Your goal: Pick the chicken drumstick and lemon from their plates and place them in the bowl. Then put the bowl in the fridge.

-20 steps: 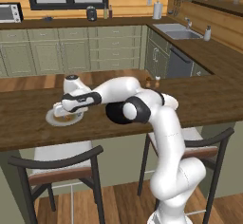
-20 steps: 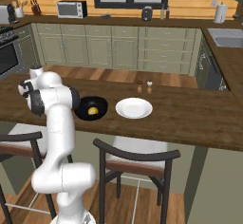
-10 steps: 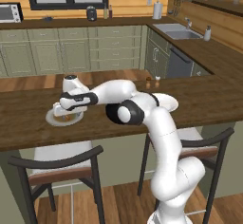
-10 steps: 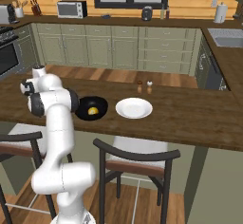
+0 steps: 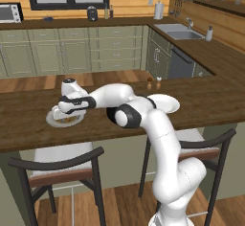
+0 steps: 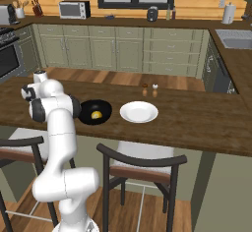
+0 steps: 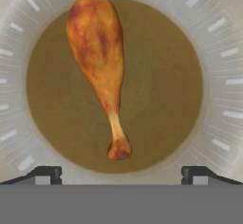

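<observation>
Hovering spread-jawed, the gripper (image 7: 121, 174) sits above the chicken drumstick (image 7: 98, 61) on the grey-rimmed plate (image 7: 223, 99), thin end toward six o'clock; the lemon (image 6: 96, 114) already lies in the bowl (image 6: 84, 118); drumstick and fridge steps remain.

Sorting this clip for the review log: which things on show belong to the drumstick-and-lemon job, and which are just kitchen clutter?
Part of the job:
chicken drumstick on the grey-rimmed plate
lemon already in the black bowl
white plate, bare
open gripper above the drumstick

Just lying about:
two small shakers
microwave
paper towel roll
chairs
</observation>
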